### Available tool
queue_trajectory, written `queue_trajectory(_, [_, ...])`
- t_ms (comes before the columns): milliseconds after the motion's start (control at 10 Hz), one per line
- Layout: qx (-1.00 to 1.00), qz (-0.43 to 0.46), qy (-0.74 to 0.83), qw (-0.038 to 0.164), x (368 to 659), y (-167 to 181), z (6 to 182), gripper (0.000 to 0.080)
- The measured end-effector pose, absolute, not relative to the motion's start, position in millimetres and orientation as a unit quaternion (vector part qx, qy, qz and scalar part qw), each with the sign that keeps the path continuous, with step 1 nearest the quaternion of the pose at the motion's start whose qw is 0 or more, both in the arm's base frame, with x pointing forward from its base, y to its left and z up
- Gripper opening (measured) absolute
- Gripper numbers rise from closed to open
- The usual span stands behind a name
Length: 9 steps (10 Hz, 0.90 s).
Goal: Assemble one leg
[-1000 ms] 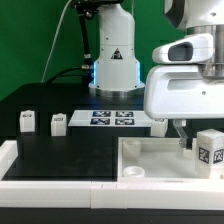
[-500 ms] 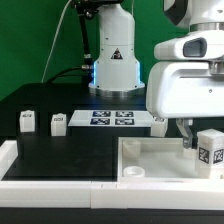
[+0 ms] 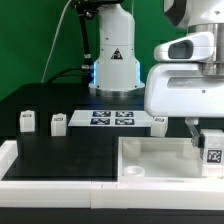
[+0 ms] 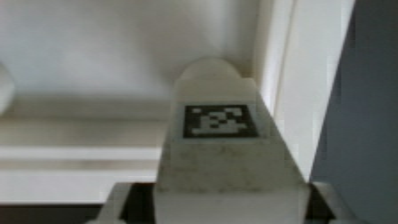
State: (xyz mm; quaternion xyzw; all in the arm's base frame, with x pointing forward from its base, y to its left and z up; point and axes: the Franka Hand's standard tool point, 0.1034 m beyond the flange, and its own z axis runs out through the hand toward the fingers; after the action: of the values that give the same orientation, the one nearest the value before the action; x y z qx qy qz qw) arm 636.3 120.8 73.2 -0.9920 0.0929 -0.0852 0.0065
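My gripper [image 3: 212,140] is shut on a white leg [image 3: 212,148] with a black-and-white tag, at the exterior view's right, low over the large white tray-like part [image 3: 150,165]. In the wrist view the leg [image 4: 221,130] fills the middle, tag facing the camera, held between both fingers [image 4: 128,200], pointing at the tray's inner wall [image 4: 294,60]. Three more legs stand on the black table: two at the exterior view's left [image 3: 27,121] [image 3: 57,122] and one [image 3: 159,124] beside the marker board.
The marker board [image 3: 111,119] lies at the table's back middle. The robot base [image 3: 113,60] stands behind it. A white rim [image 3: 50,188] runs along the table's front.
The gripper has closed on the leg at the tray's right side.
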Motion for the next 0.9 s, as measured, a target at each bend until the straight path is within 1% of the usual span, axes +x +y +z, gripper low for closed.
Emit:
queue_trajectory(100, [-0.983, -0.084, 0.164, 0.009, 636, 117, 72.9, 0.0291])
queue_trajectory(200, [-0.973, -0.081, 0.215, 0.006, 636, 110, 72.8, 0.0291])
queue_trajectory(300, [-0.954, -0.073, 0.29, 0.0, 633, 99, 72.7, 0.0291])
queue_trajectory(500, [-0.921, -0.061, 0.384, -0.022, 627, 81, 73.0, 0.0292])
queue_trajectory(600, [-0.908, -0.058, 0.414, -0.027, 625, 74, 73.2, 0.0299])
queue_trajectory(900, [-0.891, -0.059, 0.449, -0.027, 625, 71, 73.2, 0.0302])
